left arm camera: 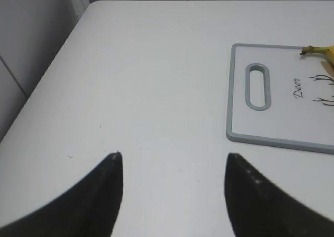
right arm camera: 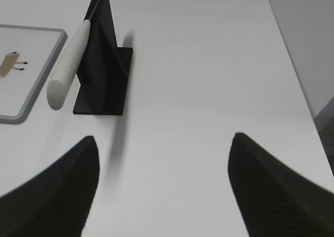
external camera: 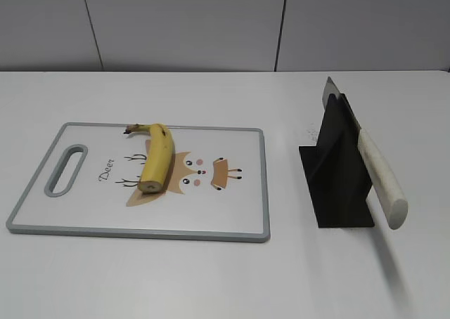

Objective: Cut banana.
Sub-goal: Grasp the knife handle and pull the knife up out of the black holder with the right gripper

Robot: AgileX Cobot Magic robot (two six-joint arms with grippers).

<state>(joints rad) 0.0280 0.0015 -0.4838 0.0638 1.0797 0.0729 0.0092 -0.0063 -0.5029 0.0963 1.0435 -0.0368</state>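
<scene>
1. One banana [external camera: 157,159] on the cutting board [external camera: 84,213], left half of the bench [external camera: 225,277]; lies over the deer print [external camera: 204,173], stem tip toward far-left, flat cut end toward the near edge.
2. Probably light, soft under the peel, bruises easily; curved body likely to roll or skid on the smooth board if pressed off-centre.
3. Best hold judged at mid-body or nearer the stem, pinched gently across the width, well clear of the cut end where the blade should land.
4. Yellow, unpeeled, slightly curved; dark brown stem; pale flesh at the cut face; some darker marks near that end.
5. Knife [external camera: 378,170] leaning tilted in a black stand [external camera: 336,185], right of the board and apart from it; pale handle toward the near side, blade tip poking out at the far top. Handle looks rigid, speckled, graspable along its free length.
6. Left end effector [left arm camera: 172,166] spread apart, empty, over bare bench left of the board.
7. Right end effector [right arm camera: 163,148] spread apart, empty, near side of the stand, touching nothing.
8. Cutting not yet begun; knife untouched.
</scene>
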